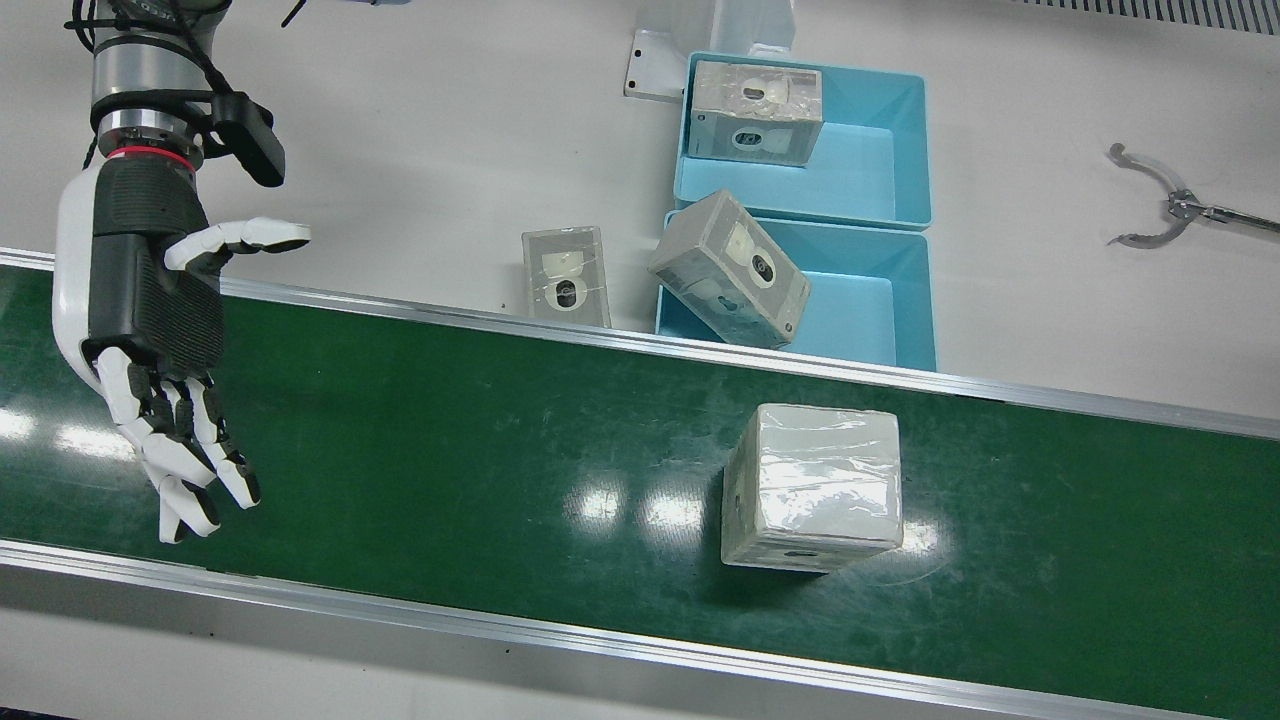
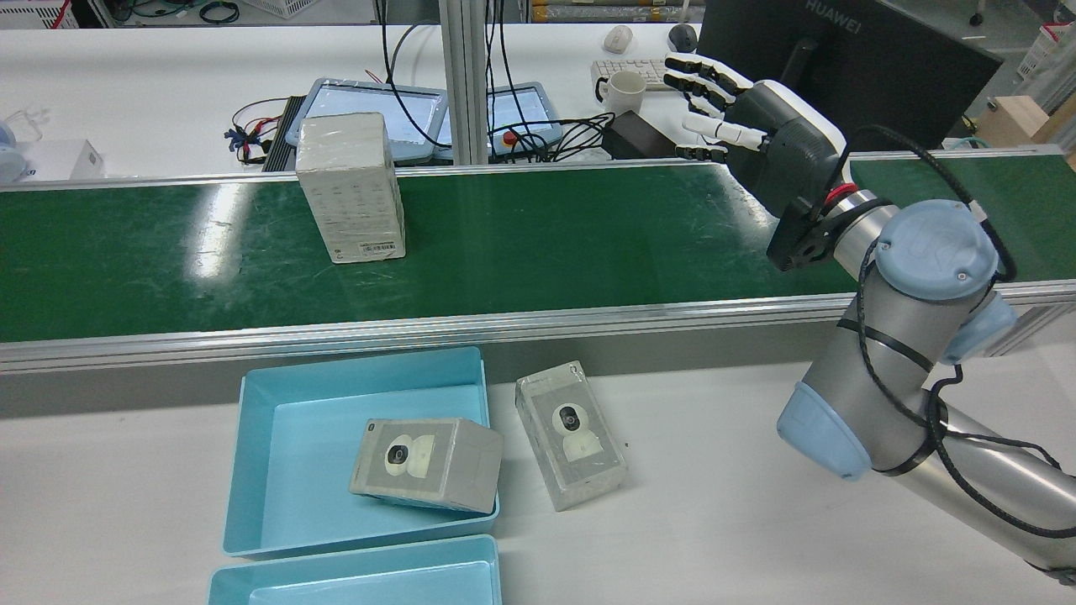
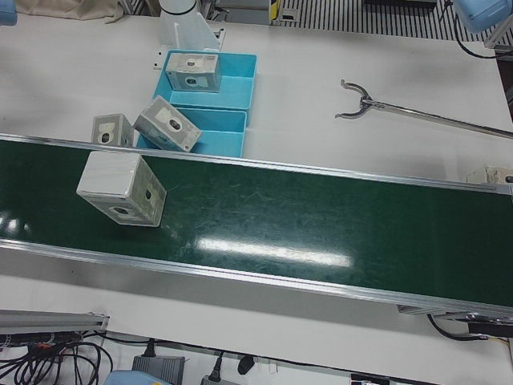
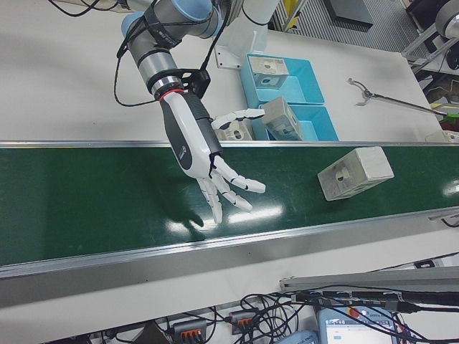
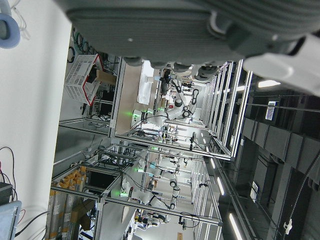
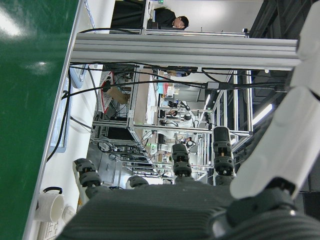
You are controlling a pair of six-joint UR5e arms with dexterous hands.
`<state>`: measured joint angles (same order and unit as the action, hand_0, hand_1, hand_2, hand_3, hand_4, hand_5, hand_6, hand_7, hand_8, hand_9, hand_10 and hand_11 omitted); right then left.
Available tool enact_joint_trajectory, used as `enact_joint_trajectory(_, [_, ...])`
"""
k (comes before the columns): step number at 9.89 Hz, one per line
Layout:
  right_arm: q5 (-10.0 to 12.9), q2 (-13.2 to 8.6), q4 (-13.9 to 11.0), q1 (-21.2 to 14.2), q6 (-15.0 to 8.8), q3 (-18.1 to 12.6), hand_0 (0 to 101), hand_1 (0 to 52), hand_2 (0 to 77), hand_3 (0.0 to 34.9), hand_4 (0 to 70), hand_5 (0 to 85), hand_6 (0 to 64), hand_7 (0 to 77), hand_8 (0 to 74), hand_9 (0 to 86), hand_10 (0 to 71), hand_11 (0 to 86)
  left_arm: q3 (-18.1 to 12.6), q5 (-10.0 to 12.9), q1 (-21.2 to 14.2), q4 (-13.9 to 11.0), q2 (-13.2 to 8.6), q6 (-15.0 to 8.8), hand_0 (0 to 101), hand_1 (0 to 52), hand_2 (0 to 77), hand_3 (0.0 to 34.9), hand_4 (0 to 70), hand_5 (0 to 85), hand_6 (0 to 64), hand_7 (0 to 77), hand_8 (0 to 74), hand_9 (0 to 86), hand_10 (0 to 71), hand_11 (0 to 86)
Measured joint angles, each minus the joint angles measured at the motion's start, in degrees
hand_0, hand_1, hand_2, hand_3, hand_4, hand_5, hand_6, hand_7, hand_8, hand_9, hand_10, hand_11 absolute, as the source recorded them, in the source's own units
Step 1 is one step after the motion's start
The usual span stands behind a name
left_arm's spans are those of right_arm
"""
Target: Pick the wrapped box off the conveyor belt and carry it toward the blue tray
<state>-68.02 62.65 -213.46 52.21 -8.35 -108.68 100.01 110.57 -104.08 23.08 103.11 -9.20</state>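
Left hand (image 5: 200, 30) cropped, grasp unreadable

Wrapped box (image 2: 350, 186) upright on belt (image 2: 546, 235)

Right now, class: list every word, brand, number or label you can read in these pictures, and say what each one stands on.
"HUAWEI": on the back of the black monitor behind the green conveyor belt, rear view.
White barcode label on the wrapped box on the belt: too small to read.
Print on the wrapped camera boxes by the blue trays: only a camera picture shows, no readable text.
Nothing else is readable.
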Motion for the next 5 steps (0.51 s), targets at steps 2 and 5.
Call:
enact_joint_trajectory(2, [-0.08,-0.41,0.37,0.0,0.12,0.8,38,7.1,12.5,30.2,10.4,16.9,0.0,11.4,0.0,1.6,6.5,10.4,0.0,0.0,0.0,0.0,0.0,0.0,0,0.0,0.5,0.0,0.0,0.5,0.0,0.5,0.5,0.5,0.5,0.0])
enact_joint_trajectory(5, [-0.32,-0.68,1.59,-0.13,-0.11,1.31,38,7.1,13.1,30.1,10.4,16.9,0.0,11.4,0.0,1.6,6.5,10.4,0.0,0.0,0.0,0.0,0.0,0.0,0,0.0,1.1,0.0,0.0,0.5,0.0,0.5,0.5,0.0,0.0,0.0])
